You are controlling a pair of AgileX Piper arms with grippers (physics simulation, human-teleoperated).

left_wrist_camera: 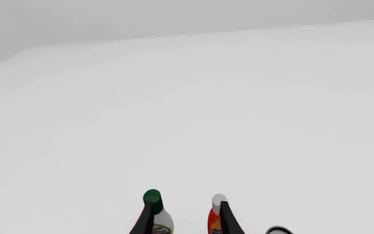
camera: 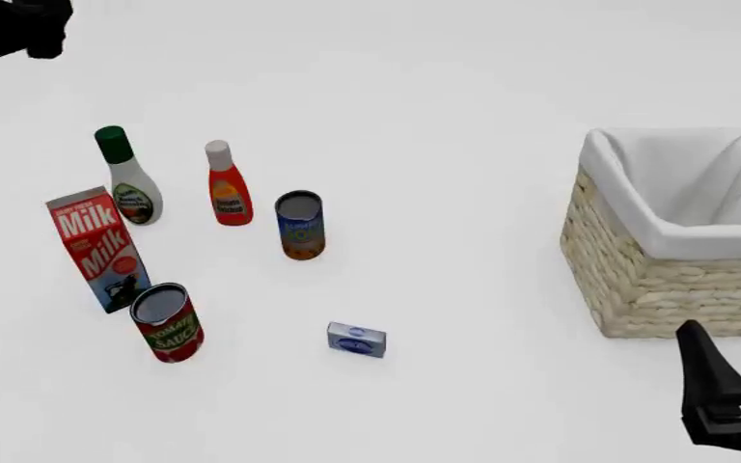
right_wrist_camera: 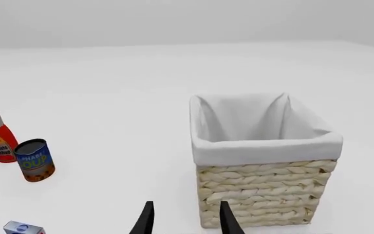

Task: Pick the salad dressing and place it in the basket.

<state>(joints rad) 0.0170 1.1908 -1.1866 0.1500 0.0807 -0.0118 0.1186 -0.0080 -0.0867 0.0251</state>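
Landmark: the wicker basket [camera: 660,280], upright at the table's right, white cloth liner [camera: 679,193] folded over its rim, nothing seen inside.

- Right gripper [right_wrist_camera: 185,219]: nearest the camera, just in front of the basket's near wall; fingers parted, nothing between them.
- Small blue-and-white box [camera: 356,340]: left of the basket, nearer than the rest.
- Tomato sauce can [camera: 167,321]: far left of the basket, upright.
- Milk carton [camera: 97,248]: just beyond that can.
- Soup can [camera: 300,225]: left of the basket, mid-table.
- Red bottle, white cap [camera: 225,185]: behind the soup can.
- Salad dressing [camera: 127,177]: upright, well left of the basket, beside the red bottle.
- Left gripper [left_wrist_camera: 185,219]: raised above the two bottles, fingers apart, holding nothing.
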